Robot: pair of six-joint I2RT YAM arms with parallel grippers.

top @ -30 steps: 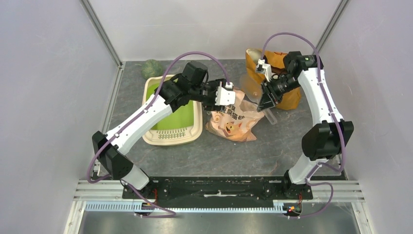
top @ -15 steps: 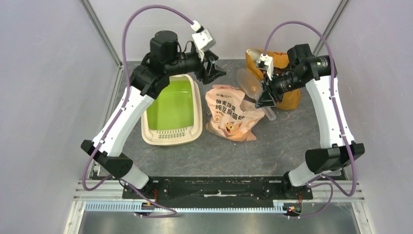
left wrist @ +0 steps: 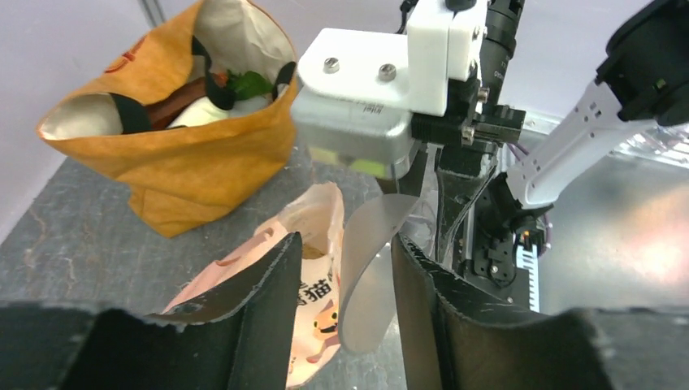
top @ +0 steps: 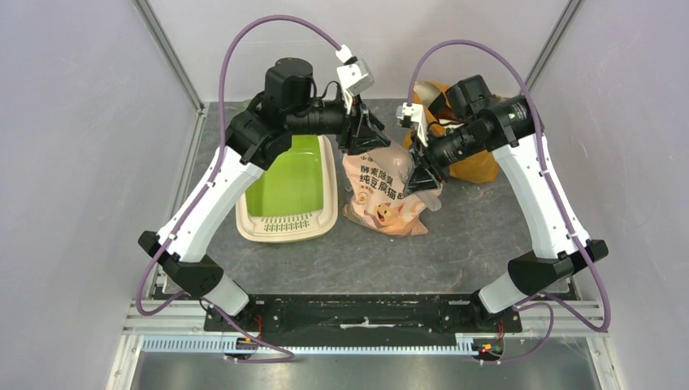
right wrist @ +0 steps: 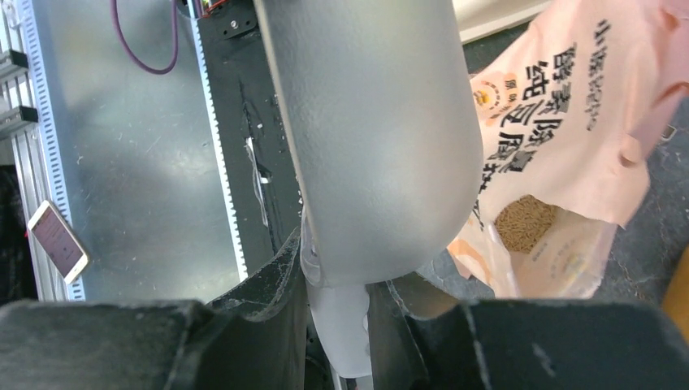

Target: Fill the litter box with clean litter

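Note:
The cream litter box (top: 286,227) with its bright green inside lies left of centre, slotted ledge at the near end; no litter shows in it. The peach cat-printed bag (top: 382,195) lies to its right, mouth open, with tan litter granules (right wrist: 524,223) showing inside. My right gripper (top: 418,169) is shut on the handle of a translucent grey scoop (right wrist: 374,138) and holds it over the bag's far end; it also shows from the wrist (right wrist: 337,272). My left gripper (top: 364,134) hovers open and empty above the bag's top edge; in its wrist view (left wrist: 345,244) the scoop (left wrist: 366,284) hangs between the fingers.
A mustard-yellow fabric bag (top: 475,166) with items inside stands at the back right, behind the right gripper; it also shows in the left wrist view (left wrist: 179,154). Grey walls and metal frame posts close in the table. A phone (right wrist: 57,240) lies on the metal front ledge.
The left arm lifted away from the peach bag, swung up and back, then moved over the bag's top edge. The right gripper carried the scoop leftward over the bag.

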